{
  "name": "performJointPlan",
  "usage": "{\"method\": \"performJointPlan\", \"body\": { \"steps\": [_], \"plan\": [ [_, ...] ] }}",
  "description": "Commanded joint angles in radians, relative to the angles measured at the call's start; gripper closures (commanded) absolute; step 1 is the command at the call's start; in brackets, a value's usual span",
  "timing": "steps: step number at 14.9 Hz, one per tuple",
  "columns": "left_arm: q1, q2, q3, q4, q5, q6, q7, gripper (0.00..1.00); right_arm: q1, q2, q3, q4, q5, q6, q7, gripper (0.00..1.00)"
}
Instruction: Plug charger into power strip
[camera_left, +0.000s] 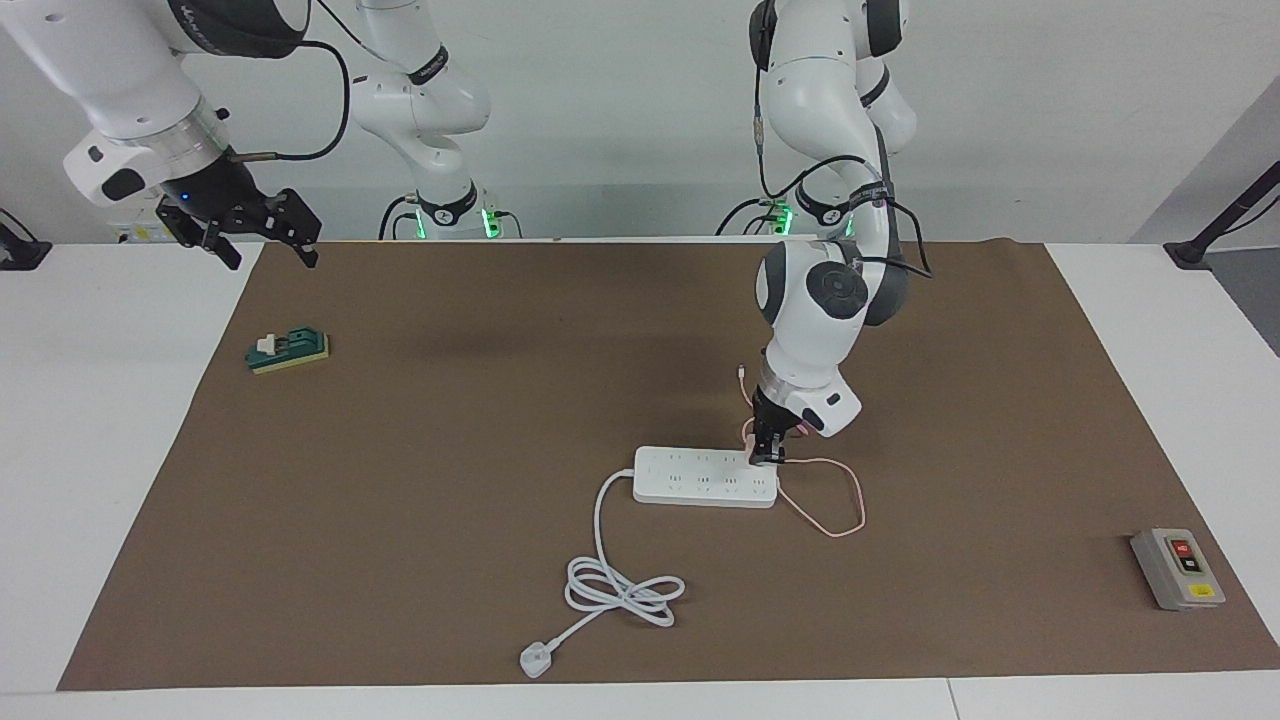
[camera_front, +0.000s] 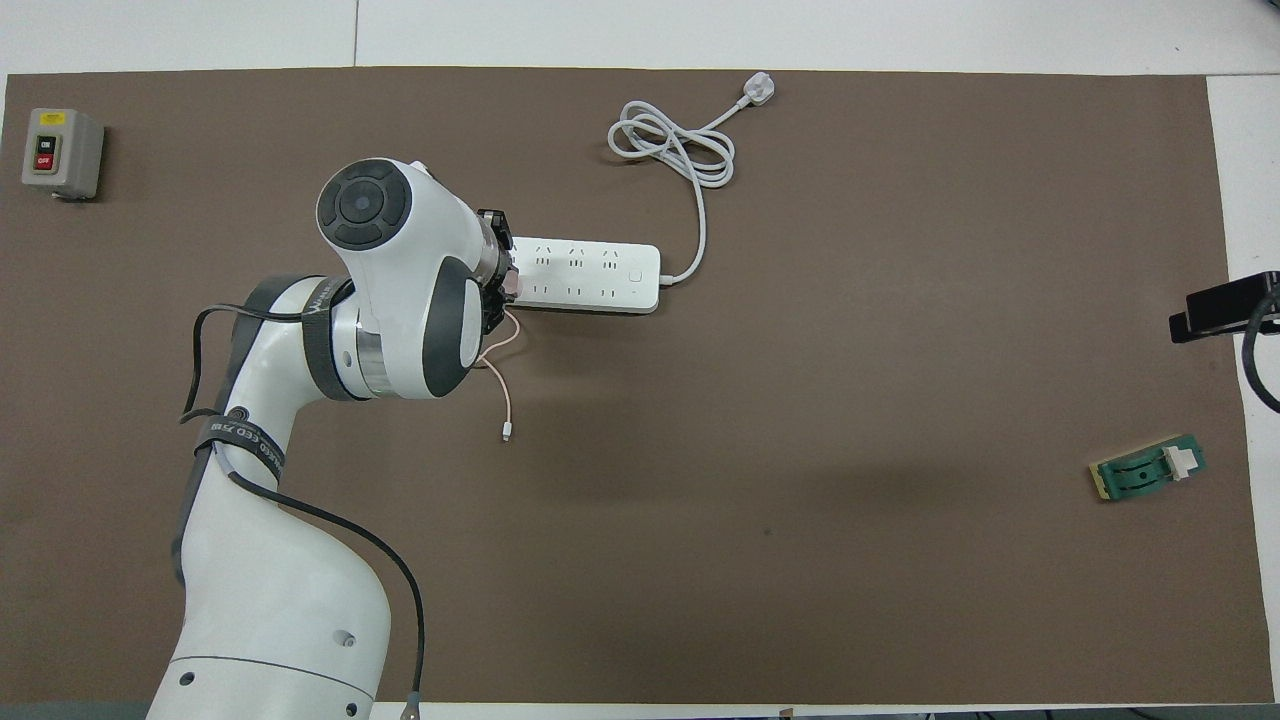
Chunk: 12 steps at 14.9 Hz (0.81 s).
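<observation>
The white power strip (camera_left: 700, 478) (camera_front: 590, 275) lies mid-table. Its thick cord coils away to a white three-pin plug (camera_left: 535, 661). My left gripper (camera_left: 768, 456) (camera_front: 497, 275) stands upright over the strip's end toward the left arm's side, shut on the small pink charger (camera_front: 511, 285). The gripper's fingers mostly hide the charger in the facing view. The charger's thin pink cable (camera_left: 850, 500) (camera_front: 507, 400) loops on the mat beside that end. My right gripper (camera_left: 262, 240) waits open, raised over the mat's right edge, about halfway along it.
A green and white block (camera_left: 289, 350) (camera_front: 1150, 470) lies toward the right arm's end. A grey switch box (camera_left: 1178, 568) (camera_front: 60, 152) with a red switch and a yellow label sits toward the left arm's end. The brown mat (camera_left: 450, 450) covers the table.
</observation>
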Motion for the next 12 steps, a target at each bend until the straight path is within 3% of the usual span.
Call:
{"method": "performJointPlan", "body": {
  "steps": [1, 10, 12],
  "plan": [
    [-0.062, 0.011, 0.003, -0.148, -0.024, 0.177, 0.046, 1.0, -0.001, -0.009, 0.002, -0.002, -0.012, -0.011, -0.015, 0.0],
    [-0.065, 0.025, 0.003, -0.149, -0.024, 0.185, 0.063, 1.0, -0.001, -0.009, 0.002, -0.002, -0.012, -0.013, -0.015, 0.0],
    [-0.05, 0.026, 0.003, -0.123, -0.024, 0.136, 0.098, 1.0, -0.001, -0.009, 0.002, -0.002, -0.012, -0.011, -0.015, 0.0]
  ]
}}
